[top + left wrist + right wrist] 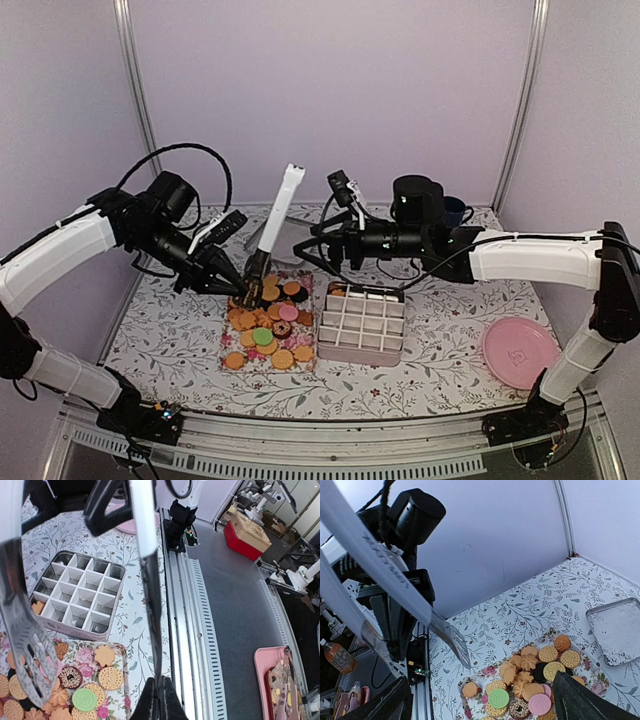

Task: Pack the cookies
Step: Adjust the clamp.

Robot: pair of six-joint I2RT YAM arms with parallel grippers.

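The cookies [265, 325] lie heaped on a floral tray [232, 345], mostly golden, some dark, one pink, one green; the pile also appears in the wrist views as cookies [110, 677] and cookies [535, 667]. My left gripper [228, 280] [160, 700] is shut on one arm of white-handled metal tongs [272, 225], whose tips hang over the tray's back left. The tongs' slotted tip [25, 645] hovers over the cookies. My right gripper [322, 252] [481, 681] is open above the tray's far side, with nothing between its fingers. One golden cookie [337, 290] sits in the divided box's back-left cell.
A pink divided box [362, 322] with a white grid stands right of the tray. A pink plate [520, 352] lies at the table's front right. A metal lid [615, 630] rests behind the tray. A dark cup [455, 212] stands at the back.
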